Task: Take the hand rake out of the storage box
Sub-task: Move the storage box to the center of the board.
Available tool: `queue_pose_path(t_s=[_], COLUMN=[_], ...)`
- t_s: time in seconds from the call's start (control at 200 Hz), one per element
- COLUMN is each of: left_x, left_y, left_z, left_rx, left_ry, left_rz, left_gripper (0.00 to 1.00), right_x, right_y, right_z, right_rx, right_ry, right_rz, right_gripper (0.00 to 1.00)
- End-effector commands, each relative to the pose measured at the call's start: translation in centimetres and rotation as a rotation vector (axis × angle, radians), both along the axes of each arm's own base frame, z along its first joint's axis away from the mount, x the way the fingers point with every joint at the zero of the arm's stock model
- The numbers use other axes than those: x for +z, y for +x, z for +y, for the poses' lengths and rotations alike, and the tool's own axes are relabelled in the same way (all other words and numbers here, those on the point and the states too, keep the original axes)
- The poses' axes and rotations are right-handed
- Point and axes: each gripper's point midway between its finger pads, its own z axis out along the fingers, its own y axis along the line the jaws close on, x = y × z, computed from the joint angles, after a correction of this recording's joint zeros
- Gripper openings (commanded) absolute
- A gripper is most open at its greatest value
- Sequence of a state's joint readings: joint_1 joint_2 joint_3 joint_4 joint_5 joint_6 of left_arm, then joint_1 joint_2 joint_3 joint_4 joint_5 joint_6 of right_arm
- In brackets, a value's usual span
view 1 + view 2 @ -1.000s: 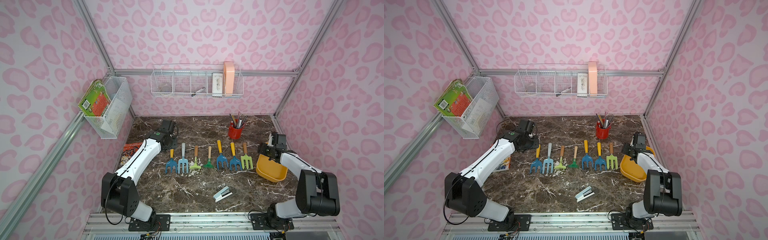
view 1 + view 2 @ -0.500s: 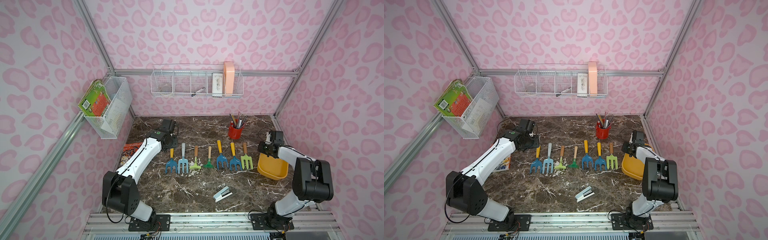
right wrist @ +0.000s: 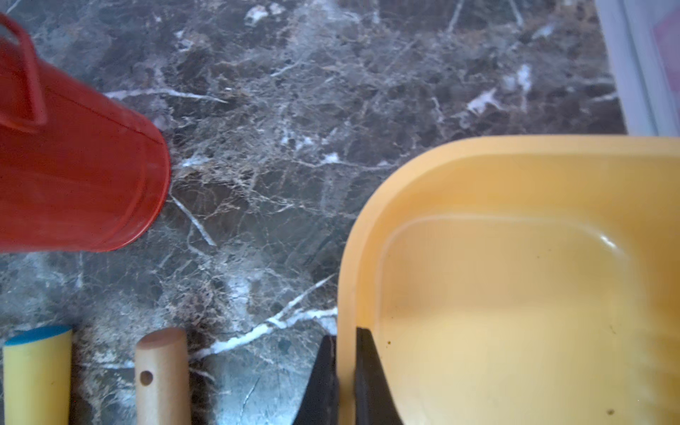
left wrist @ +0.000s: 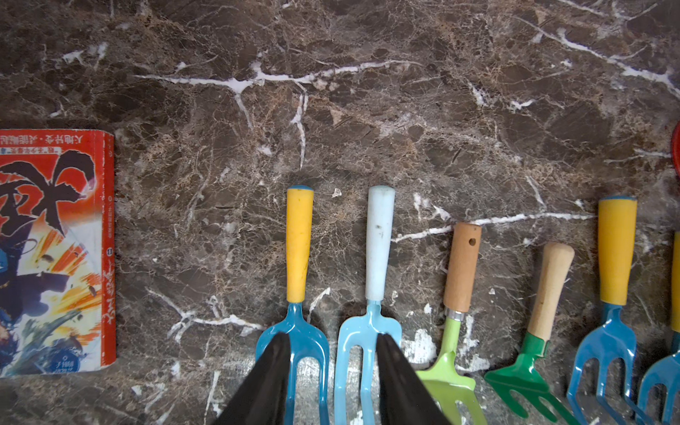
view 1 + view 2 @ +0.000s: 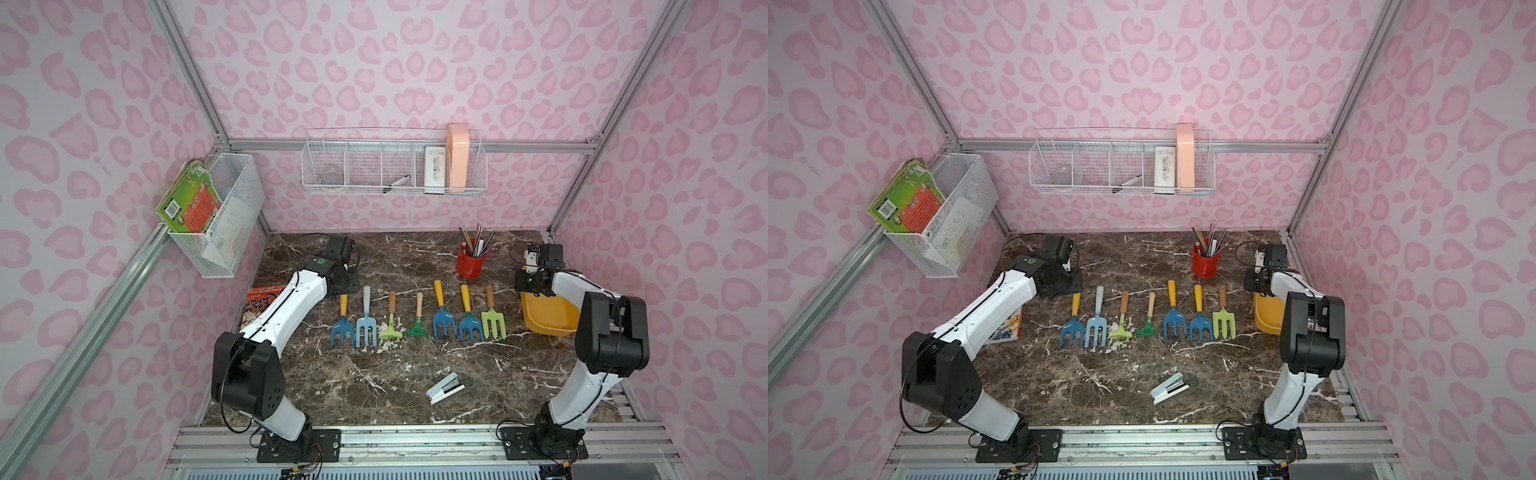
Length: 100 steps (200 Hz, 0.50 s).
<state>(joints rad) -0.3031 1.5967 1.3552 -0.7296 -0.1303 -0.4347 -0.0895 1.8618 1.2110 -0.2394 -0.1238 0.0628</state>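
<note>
The storage box [image 3: 368, 206] sits on the worktop [image 5: 374, 374] at the robot's right, near the red pencil cup [image 3: 73, 165]. Its visible floor is bare, and no tool shows inside it. The right end effector [image 3: 346, 335] is clamped on the box's side wall, one finger inside the rim and one outside. The left end effector [image 4: 332, 335] hangs with jaws apart and empty above the dark blue fork [image 4: 310, 339] and the light blue fork [image 4: 362, 331], at the left end of a row of seven hand tools on the worktop. Two of that row are rakes: the dark green hand rake [image 4: 530, 371] and the light green hand rake [image 4: 450, 384], side by side and clear of the box. Which one the task means cannot be told. Either is judged light and rigid. The painted metal head is likely to slip in a grip, and the wooden handle [image 4: 550, 290] offers better friction. The recommended hold is across the handle near mid-length, jaws square to its axis. The box is judged to be thin, light plastic, prone to sliding or tipping when pulled by its rim.
</note>
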Motion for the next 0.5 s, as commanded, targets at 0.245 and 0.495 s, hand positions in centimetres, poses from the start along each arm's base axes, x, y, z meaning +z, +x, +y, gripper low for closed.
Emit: queue_pose_path(t_s=[0.245,0.495], left_x=[0.5,1.7], left_y=[0.3,0.7], left_z=[0.8,2.1], left_rx=[-0.007,0.012], left_ry=[0.043,0.035], left_rz=[-0.025,-0.058], left_gripper=[0.43,0.43], right_x=[-0.7,2.3], right_y=[1.1,-0.7], right_z=[3.4,3.1], right_rx=[0.189,0.137], right_ry=[-0.046,-0.062], right_rz=[0.018,-0.064], right_gripper=[0.22,0.49])
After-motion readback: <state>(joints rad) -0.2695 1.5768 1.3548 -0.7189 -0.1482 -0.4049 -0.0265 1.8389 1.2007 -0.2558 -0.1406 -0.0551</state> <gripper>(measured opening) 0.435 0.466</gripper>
